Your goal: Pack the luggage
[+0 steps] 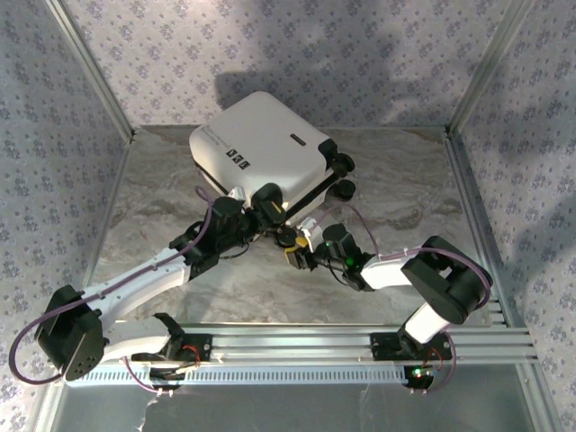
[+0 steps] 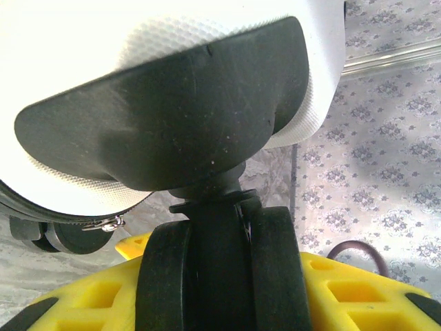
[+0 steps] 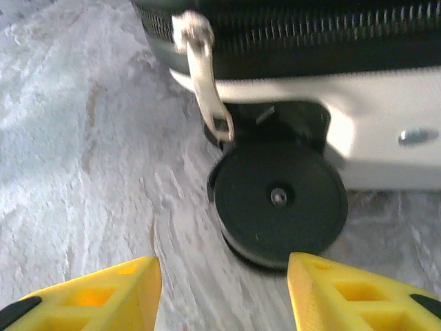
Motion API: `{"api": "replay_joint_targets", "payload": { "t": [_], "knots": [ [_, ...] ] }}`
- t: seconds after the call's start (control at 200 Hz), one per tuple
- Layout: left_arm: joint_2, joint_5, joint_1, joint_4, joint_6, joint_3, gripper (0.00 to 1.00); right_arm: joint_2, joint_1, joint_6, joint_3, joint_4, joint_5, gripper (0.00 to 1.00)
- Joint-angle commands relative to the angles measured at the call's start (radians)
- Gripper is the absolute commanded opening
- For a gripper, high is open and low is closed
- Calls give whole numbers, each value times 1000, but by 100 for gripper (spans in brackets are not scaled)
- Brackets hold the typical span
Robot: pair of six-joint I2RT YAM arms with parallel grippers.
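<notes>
Grey marbled tabletop (image 1: 405, 198), floral-papered walls (image 1: 360, 54), metal corner posts (image 1: 92, 67); lighting perhaps overhead.

luggage (image 1: 261, 144) shell white w/ small blk labels, wheel (image 3: 279, 200) blk, zipper band (image 3: 310, 31) blk, zip pull (image 3: 207, 83) silver, my right gripper (image 3: 222, 269) yellow w/ blk tips, my left arm (image 1: 144, 274) white & blk, table (image 1: 405, 198) grey marbled, walls (image 1: 54, 108) lilac floral print

Robot lab booth: wallpapered panels (image 1: 360, 54), aluminium rails (image 1: 297, 344).
</notes>
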Motion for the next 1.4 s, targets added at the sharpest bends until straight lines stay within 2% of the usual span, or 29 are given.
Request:
{"api": "replay_joint_targets", "payload": {
  "t": [0.0,0.385,0.575,0.76,0.954,1.164,1.314,1.394],
  "knots": [
    [-62,19,-15,137,141,32,13,-15,8,4,0,101,25,52],
    [-103,28,-17,151,141,3,13,84,17,2,145,97,-25,53],
    [-98,64,-18,207,150,0,13,120,14,21,191,88,-38,53],
    [-75,111,-18,334,138,-17,12,146,15,52,218,97,-30,50],
    [-85,123,-20,386,144,-26,11,132,12,85,234,106,-16,28],
    [-170,91,-20,403,189,-51,11,64,7,70,235,30,0,11],
    [-244,60,-20,406,214,-85,11,38,5,62,232,3,3,5],
    [-269,53,-19,371,225,-82,10,31,5,58,238,-27,55,1]
  ]
}}
